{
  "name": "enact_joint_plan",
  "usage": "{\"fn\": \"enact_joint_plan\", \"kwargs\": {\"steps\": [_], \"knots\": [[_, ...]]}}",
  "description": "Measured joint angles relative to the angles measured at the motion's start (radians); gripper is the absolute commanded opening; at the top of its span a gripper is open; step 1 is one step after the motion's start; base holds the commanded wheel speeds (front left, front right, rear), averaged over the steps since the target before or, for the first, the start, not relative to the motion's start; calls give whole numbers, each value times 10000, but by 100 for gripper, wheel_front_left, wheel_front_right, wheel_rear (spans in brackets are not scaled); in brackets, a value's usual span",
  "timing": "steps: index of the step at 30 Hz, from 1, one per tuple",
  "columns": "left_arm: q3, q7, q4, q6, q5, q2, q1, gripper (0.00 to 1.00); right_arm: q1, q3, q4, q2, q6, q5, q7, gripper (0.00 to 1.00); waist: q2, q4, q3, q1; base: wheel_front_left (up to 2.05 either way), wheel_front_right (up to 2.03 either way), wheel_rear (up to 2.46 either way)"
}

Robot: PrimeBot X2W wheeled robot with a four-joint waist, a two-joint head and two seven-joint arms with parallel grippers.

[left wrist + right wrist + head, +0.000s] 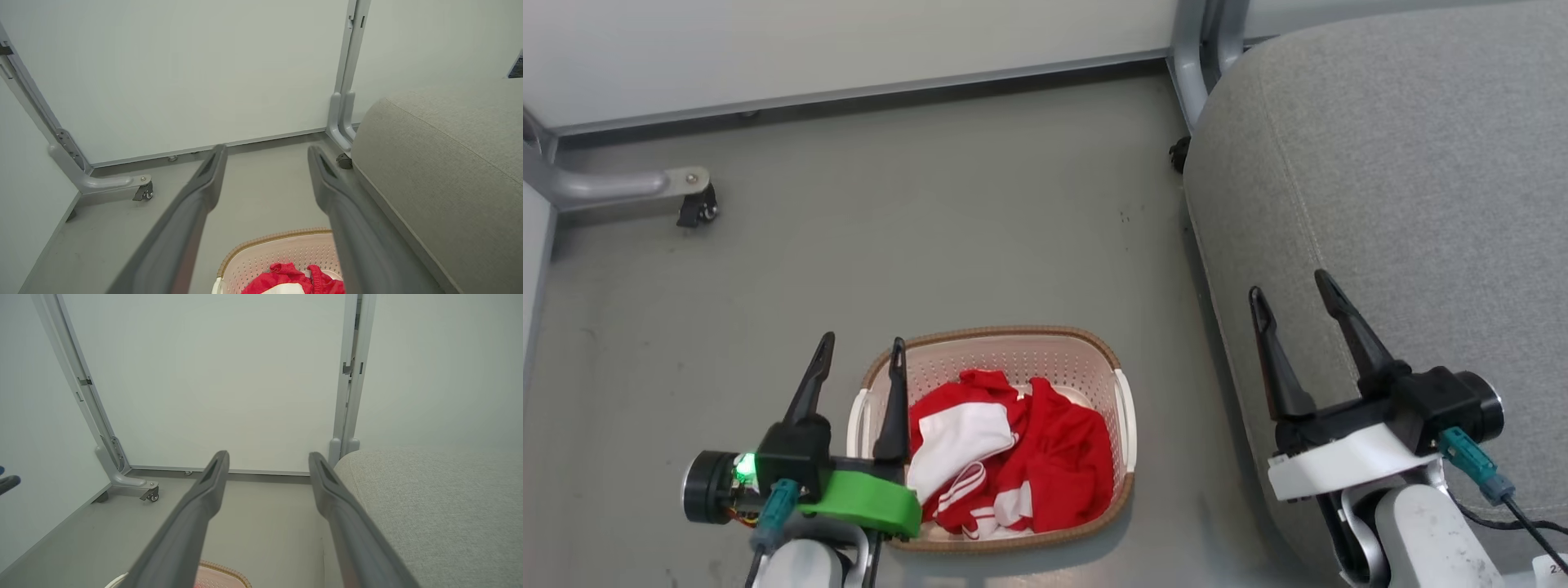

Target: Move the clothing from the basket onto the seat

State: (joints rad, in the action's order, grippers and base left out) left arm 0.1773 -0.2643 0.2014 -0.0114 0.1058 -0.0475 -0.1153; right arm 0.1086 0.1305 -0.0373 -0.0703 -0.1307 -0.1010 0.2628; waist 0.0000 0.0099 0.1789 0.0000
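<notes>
- The red sports clothing point(1013, 457) with white panels and stripe trim is all sitting crumpled in the small cream perforated plastic basket point(1029, 363) with the brown woven-look rim, down on the grey floor point(931, 204). Nothing is on the big light-grey fabric seat point(1405, 204) yet.
- The left pincer point(863, 339) is wide open and holding nothing. In the head view its inner finger crosses the basket's left rim, so the heap is just to its right and lower down. How high it hangs over the rim, I can't tell.
- In the left wrist view the red cloth sits at the very bottom between the fingers. So the pincer is aimed forward past the basket, not down into it. My guess is it needs to tip down and shift right.
- The right pincer point(1289, 282) is also wide open and empty, over the seat's near edge and well apart from the basket. The left arm is clearly the nearer one.
- The heap has no real direction to it, just a lump a bit wider across than deep. The white panel is on the side nearest the left pincer and the plain red bulk is toward the seat.
- The basket's long axis runs left-right in the head view. The seat is off to its right, past a strip of floor.
</notes>
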Motion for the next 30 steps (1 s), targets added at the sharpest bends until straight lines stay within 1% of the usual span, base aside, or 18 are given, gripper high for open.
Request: {"fn": "enact_joint_plan", "kwargs": {"steps": [4,7,10,12,16,17,18,21,27,30], "knots": [[376,0,815,-374,-633,-17,-723,100,424,-178,123,-58,0,82,0,100,0,-32,633,0,0,0,0],[903,0,1457,-729,-1041,-211,-1386,100,791,-403,272,-79,0,117,0,100,0,-79,1170,0,0,0,0],[1471,0,1931,-991,-1133,-399,-2151,100,1154,-596,445,-90,0,182,0,100,0,-150,1760,0,0,0,0],[1762,0,2332,-1070,-1191,-566,-2618,100,1396,-683,566,-79,0,207,0,100,0,-210,2160,0,0,0,0],[2086,0,3545,-1068,-1446,-901,-3601,100,1884,-819,828,-23,0,257,0,100,0,-377,3026,0,0,0,0],[2109,0,3891,-951,-1586,-945,-3819,100,1968,-853,892,-10,0,257,2,100,0,-420,3208,0,0,0,0],[2161,2,4452,-744,-1804,-1032,-4136,100,2103,-869,974,8,0,257,0,100,0,-491,3486,1,0,0,0],[2372,0,5503,-587,-2050,-1191,-4886,100,2436,-811,1187,96,0,257,0,100,0,-688,4113,1,0,0,0],[2947,-2,7356,-614,-2617,-1480,-6128,100,2962,-740,1730,176,0,228,0,100,0,-1210,5290,2,0,0,0],[3254,180,8303,-646,-2989,-1630,-6672,100,3145,-696,1979,182,0,-132,2,100,0,-1509,5823,2,0,0,0]]}}
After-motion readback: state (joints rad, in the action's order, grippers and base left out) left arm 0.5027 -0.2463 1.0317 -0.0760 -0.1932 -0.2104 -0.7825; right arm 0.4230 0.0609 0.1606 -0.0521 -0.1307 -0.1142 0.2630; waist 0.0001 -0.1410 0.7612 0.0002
